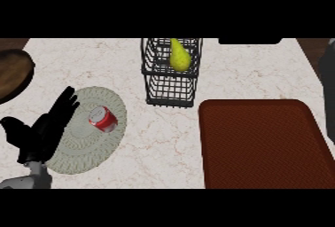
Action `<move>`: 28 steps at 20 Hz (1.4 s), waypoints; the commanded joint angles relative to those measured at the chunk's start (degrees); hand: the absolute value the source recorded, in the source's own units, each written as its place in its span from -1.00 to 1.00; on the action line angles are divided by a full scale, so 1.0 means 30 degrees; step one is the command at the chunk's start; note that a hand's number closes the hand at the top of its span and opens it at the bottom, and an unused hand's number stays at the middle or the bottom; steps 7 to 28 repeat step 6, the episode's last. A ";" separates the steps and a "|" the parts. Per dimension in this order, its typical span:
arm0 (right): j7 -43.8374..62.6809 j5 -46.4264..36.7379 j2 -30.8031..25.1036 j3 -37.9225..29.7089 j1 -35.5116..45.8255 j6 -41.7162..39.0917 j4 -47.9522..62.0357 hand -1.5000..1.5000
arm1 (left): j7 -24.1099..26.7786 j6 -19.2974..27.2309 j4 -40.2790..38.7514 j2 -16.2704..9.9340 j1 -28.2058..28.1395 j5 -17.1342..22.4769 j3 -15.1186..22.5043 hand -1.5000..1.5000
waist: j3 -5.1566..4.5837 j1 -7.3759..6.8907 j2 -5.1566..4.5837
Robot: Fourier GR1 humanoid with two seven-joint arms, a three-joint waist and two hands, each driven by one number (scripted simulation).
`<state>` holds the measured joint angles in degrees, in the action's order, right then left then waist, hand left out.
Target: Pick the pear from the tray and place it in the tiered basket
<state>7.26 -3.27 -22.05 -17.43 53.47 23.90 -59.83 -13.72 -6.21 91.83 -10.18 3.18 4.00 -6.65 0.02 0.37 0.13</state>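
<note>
Pear [180, 56] lies in the tiered basket [171, 88]; left hand [40, 131] rests open, holding nothing

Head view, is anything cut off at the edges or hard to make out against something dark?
Head view: the left hand is black, so its fingers merge together over the woven mat; the tiered basket leans outward from the steep angle; the tray runs off the right edge; the pear stands out clearly.

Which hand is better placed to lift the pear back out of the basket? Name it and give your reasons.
Left, probably. Only the left hand shows, open at the view's left beside the woven mat holding the red can. The pear already sits in the tiered basket, up and to that hand's right. The right hand is out of view.
</note>
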 commanded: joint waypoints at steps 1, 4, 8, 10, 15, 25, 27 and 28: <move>0.0006 0.1245 -0.1846 -0.1082 -0.1893 -0.1940 -0.1121 -1.00 | 0.0549 -0.0587 -0.0901 -0.0304 0.0392 0.0548 -0.0589 0.00 | -0.0006 0.0006 -0.0022; -0.0595 0.2346 -0.3557 -0.2235 -0.2965 -0.3817 -0.1324 -1.00 | -0.0634 0.0312 0.0607 0.0178 0.0276 0.0046 -0.0086 0.00 | 0.0008 -0.0024 -0.0015; -0.0278 0.2705 -0.3958 -0.2453 -0.3415 -0.4254 -0.1642 -1.00 | -0.0405 0.0057 0.1366 0.0171 -0.0813 -0.0228 0.0212 0.00 | 0.0000 -0.0124 -0.0005; -0.0278 0.2705 -0.3958 -0.2453 -0.3415 -0.4254 -0.1642 -1.00 | -0.0405 0.0057 0.1366 0.0171 -0.0813 -0.0228 0.0212 0.00 | 0.0000 -0.0124 -0.0005; -0.0278 0.2705 -0.3958 -0.2453 -0.3415 -0.4254 -0.1642 -1.00 | -0.0405 0.0057 0.1366 0.0171 -0.0813 -0.0228 0.0212 0.00 | 0.0000 -0.0124 -0.0005; -0.0278 0.2705 -0.3958 -0.2453 -0.3415 -0.4254 -0.1642 -1.00 | -0.0405 0.0057 0.1366 0.0171 -0.0813 -0.0228 0.0212 0.00 | 0.0000 -0.0124 -0.0005; -0.0278 0.2705 -0.3958 -0.2453 -0.3415 -0.4254 -0.1642 -1.00 | -0.0405 0.0057 0.1366 0.0171 -0.0813 -0.0228 0.0212 0.00 | 0.0000 -0.0124 -0.0005; -0.0278 0.2705 -0.3958 -0.2453 -0.3415 -0.4254 -0.1642 -1.00 | -0.0405 0.0057 0.1366 0.0171 -0.0813 -0.0228 0.0212 0.00 | 0.0000 -0.0124 -0.0005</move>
